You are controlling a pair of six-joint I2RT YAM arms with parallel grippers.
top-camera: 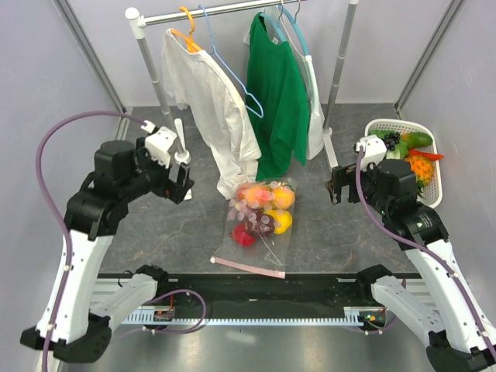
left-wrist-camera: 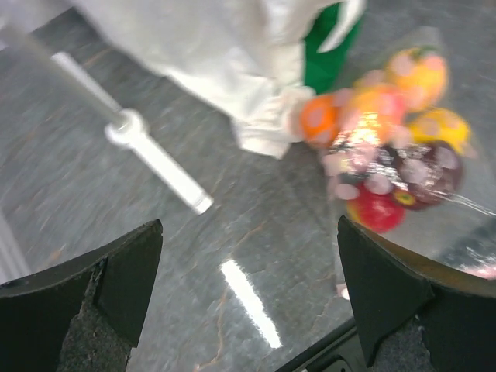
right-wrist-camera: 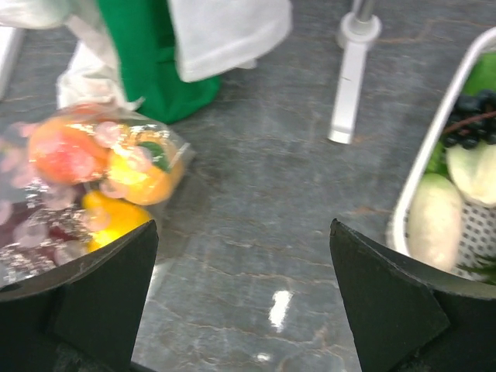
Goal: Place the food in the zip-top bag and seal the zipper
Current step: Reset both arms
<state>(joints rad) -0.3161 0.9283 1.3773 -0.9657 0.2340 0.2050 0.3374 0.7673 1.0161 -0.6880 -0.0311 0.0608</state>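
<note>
The clear zip-top bag [top-camera: 260, 221] with pink dots lies on the grey table between the arms. Inside it sit several toy foods: an orange one [top-camera: 284, 198], a yellow one [top-camera: 280, 221], a red one [top-camera: 243, 235] and a purple one. Its pink zipper [top-camera: 248, 267] runs along the near edge. The bag also shows in the left wrist view [left-wrist-camera: 395, 147] and the right wrist view [right-wrist-camera: 85, 186]. My left gripper [top-camera: 180, 184] is open and empty, held above the table left of the bag. My right gripper [top-camera: 338, 186] is open and empty, right of the bag.
A white basket [top-camera: 432, 167] at the far right holds more toy food, green, orange and dark. A clothes rack [top-camera: 232, 9] with a white garment [top-camera: 209, 93] and a green shirt [top-camera: 277, 93] stands behind the bag. Its white foot bars [left-wrist-camera: 159, 159] rest on the table.
</note>
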